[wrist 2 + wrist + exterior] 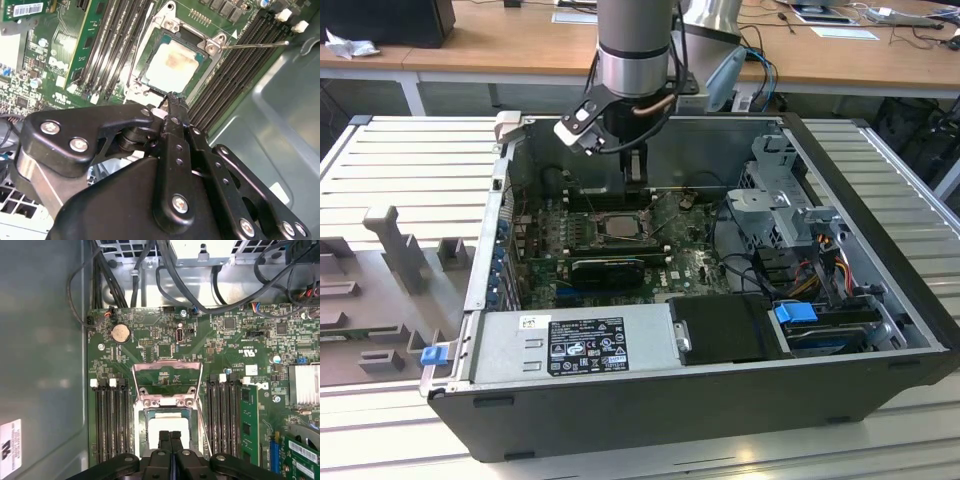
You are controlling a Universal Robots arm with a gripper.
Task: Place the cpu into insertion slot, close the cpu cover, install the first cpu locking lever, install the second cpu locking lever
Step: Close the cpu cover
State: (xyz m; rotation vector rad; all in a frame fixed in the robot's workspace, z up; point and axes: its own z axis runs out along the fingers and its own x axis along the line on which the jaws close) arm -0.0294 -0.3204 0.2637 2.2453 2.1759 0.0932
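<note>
The cpu (167, 426) lies flat in the insertion slot (137, 430), pale top up, and shows again as the cpu (172, 62) inside the dark frame of the insertion slot (150, 35). The cpu cover (167, 382) is swung open past its hinge, with green board visible through its cut-out. A thin locking lever (255, 45) sticks out sideways from one socket corner. My gripper (170, 436) hangs just above the cpu with its black fingers pressed together and nothing between them. It appears again as the gripper (170, 98) and, in the exterior view, as the gripper (636, 178) over the motherboard.
Long black memory slots (110, 420) flank the socket on both sides. A green card (248, 425) stands in one. Black cables (165, 270) cross the board's far edge. The case wall (40, 365) is close. A power supply (570, 340) and drive cage (790, 215) fill the case.
</note>
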